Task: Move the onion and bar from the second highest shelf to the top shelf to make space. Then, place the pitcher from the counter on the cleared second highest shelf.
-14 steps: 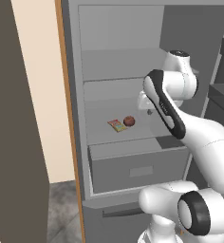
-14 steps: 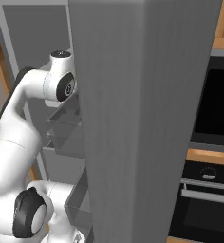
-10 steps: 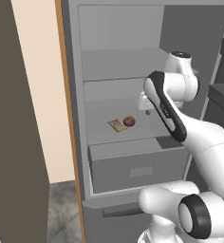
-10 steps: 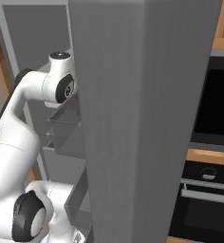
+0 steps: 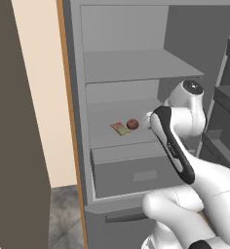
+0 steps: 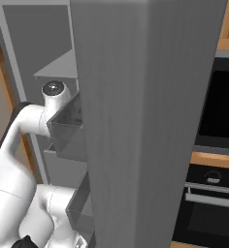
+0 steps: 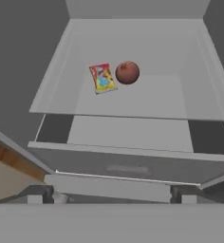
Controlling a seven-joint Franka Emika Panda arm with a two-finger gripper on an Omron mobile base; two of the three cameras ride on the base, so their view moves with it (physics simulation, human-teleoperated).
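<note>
At the bottom of the hand view the two finger tips can be made out at the left and right, wide apart; nothing shows between them, and the camera looks down from above and in front onto the second highest shelf. On that pale panel the onion sits just beside the bar, the onion on the right and the packet on the left in this view, the two very near or touching, which one cannot be told; both lie near the middle of the shelf, well apart from its side walls. Below the shelf's thin front edge the grey drawer box stands out a little, its flat front facing the camera.

From the left base view, the white arm bends up in front of the open fridge, its wrist level with the second highest shelf and at that shelf's right end; the hand itself is hidden behind the forearm. The onion and the bar rest side by side near the middle of that shelf, left of the wrist; above them the top shelf is a flat grey panel; under them sits the drawer box.

From the right base view, the grey fridge door stands edge-on across the middle; the arm reaches behind it; a dark oven is at the right.
</note>
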